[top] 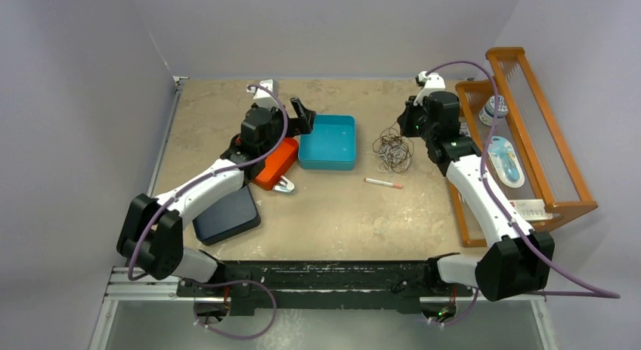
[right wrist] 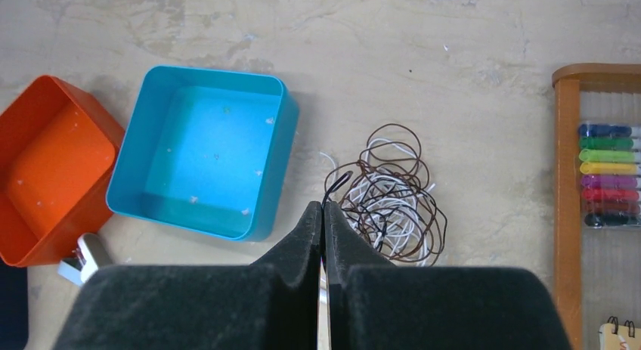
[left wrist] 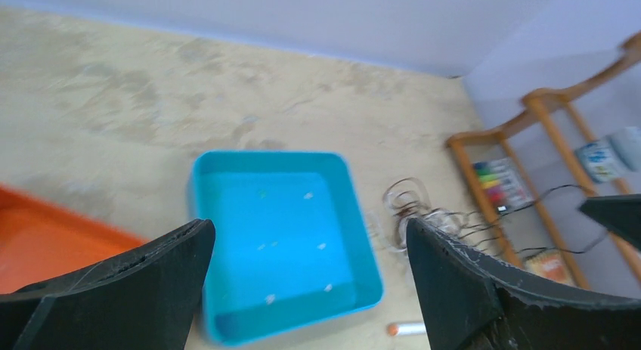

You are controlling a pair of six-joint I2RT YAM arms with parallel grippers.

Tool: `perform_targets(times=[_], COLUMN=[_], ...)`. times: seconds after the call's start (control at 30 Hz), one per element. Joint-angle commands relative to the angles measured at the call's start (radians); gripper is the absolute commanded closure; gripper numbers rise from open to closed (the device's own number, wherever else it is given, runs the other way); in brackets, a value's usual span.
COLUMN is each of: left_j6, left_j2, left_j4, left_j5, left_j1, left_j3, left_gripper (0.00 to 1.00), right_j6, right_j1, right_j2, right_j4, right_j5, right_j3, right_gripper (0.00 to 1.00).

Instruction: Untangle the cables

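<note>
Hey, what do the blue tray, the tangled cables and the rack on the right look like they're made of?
The blue tray: likely moulded plastic, uniform colour, rounded corners, slight sheen. The cables: thin wires, probably plastic-sheathed, brown, white and black, holding springy loops. The rack: looks like varnished wood, warm orange-brown with a soft gloss.

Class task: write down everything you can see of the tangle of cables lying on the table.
The cables are very thin wires, dark brown, whitish and black, coiled into one loose, loopy heap. It lies on the beige table, between the blue tray and the wooden rack, touching neither. One black strand runs up into the shut right gripper, which appears to pinch it.
</note>
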Motion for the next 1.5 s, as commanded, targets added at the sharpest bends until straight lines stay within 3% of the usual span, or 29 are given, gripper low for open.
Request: perform_targets(times=[0.0, 0.3, 0.53, 0.87, 1.37, 1.47], left_j6=[-0.039, 0.195, 0.434, 0.497, 0.485, 0.484], left_j2=[0.043, 0.196, 0.376, 0.562, 0.708, 0.736], left_j4=[0.352, 0.808, 1.165, 1.267, 1.244, 1.236], left_j5=[0.164, 0.156, 0.343, 0.408, 0.491, 0.540], left_j1=[-0.024, -0.206, -0.265, -0.282, -0.304, -0.309], left_j3=[-0.030, -0.143, -0.140, 0.003, 0.238, 0.258], left_gripper=[0.03, 0.02, 0.00, 0.00, 0.00, 0.07], right_j6=[0.054, 0.092, 0.093, 0.082, 0.078, 0.082], right_j1=[0.001, 0.001, 0.001, 0.001, 0.001, 0.001], right_j2=[-0.051, -0.096, -0.115, -0.111, -0.091, -0.093], right_j4=[0.073, 0.076, 0.053, 0.029, 0.009, 0.011], right_j5=[0.010, -0.011, -0.071, -0.150, -0.197, -0.199], right_j3=[-0.004, -0.007, -0.005, 0.004, 0.035, 0.041], right_gripper=[1.00, 1.00, 1.00, 1.00, 1.00, 1.00])
